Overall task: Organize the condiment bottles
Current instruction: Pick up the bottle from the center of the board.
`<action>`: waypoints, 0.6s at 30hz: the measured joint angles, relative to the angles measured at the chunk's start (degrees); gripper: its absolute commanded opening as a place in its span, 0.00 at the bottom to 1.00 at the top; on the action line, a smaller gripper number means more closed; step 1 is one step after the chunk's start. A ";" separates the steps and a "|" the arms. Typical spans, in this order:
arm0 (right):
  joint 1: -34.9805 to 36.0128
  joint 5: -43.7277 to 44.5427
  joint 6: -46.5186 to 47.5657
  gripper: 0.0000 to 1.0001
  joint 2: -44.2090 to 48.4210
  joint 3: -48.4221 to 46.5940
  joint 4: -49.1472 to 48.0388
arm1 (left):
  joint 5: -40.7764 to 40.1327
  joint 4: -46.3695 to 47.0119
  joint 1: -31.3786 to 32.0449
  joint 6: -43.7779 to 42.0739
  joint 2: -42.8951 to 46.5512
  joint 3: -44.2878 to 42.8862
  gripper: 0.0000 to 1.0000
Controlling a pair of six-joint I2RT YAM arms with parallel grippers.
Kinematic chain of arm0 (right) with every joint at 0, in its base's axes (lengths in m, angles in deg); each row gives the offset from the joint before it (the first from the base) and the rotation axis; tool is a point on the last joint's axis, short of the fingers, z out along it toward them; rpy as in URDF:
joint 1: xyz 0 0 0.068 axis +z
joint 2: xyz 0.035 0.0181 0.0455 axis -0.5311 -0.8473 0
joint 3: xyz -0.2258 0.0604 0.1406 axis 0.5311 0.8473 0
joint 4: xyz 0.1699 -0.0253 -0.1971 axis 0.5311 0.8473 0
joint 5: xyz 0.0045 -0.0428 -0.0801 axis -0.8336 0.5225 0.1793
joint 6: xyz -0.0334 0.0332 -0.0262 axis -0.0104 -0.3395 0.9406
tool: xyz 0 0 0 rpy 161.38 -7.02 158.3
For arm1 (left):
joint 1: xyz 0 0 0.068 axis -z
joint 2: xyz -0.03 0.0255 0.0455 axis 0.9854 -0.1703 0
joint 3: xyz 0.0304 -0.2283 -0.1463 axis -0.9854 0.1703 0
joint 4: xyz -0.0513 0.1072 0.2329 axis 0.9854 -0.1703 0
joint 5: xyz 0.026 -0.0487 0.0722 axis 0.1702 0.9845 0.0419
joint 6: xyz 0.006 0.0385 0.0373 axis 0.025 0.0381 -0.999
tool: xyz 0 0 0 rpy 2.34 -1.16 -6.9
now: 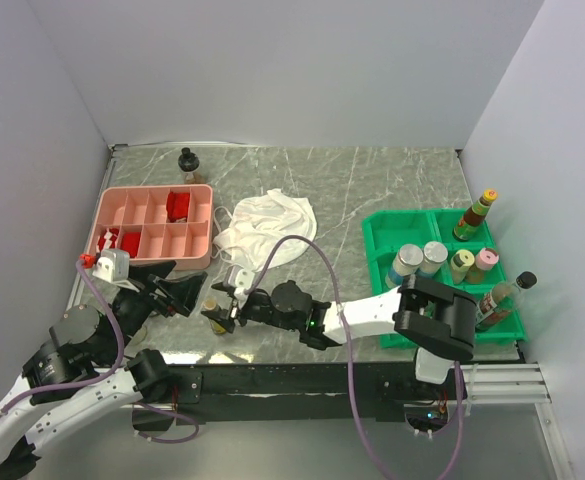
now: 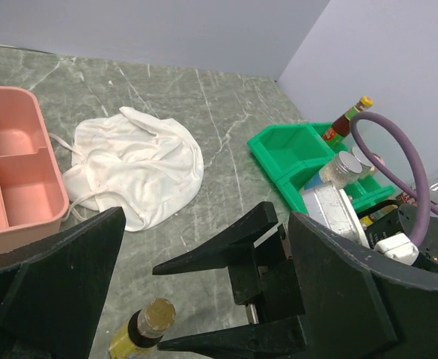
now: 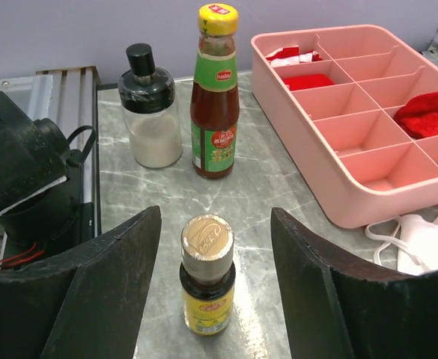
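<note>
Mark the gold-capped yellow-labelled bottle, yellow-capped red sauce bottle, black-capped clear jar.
gold-capped yellow-labelled bottle (image 3: pixel 207 238): right wrist view, cap.
yellow-capped red sauce bottle (image 3: pixel 214 146): right wrist view, label.
black-capped clear jar (image 3: pixel 156 138): right wrist view, body.

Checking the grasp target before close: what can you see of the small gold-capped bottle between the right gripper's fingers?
The gold-capped bottle is small and looks like glass, with dark contents, a yellow label, a black neck band and an embossed metallic cap that is on. It stands upright on the marble table near its front edge, between the fingers of the right gripper. A gap shows on each side, so only the table touches it.
</note>
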 measured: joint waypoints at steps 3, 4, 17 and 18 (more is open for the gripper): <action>0.15 -0.02 0.15 0.58 -0.61 -0.55 0.15 | 0.00 0.00 0.00 0.00 0.00 0.00 0.97; 0.24 -0.04 0.33 0.52 -0.90 -0.90 0.15 | 0.00 0.00 0.00 0.00 0.00 0.00 0.97; 0.85 0.13 0.66 0.41 -2.36 -2.08 0.94 | -0.02 -0.02 0.00 0.00 0.00 0.00 0.97; 0.92 0.15 0.68 0.40 -2.49 -2.19 0.94 | -0.02 -0.02 0.00 0.00 0.00 0.00 0.97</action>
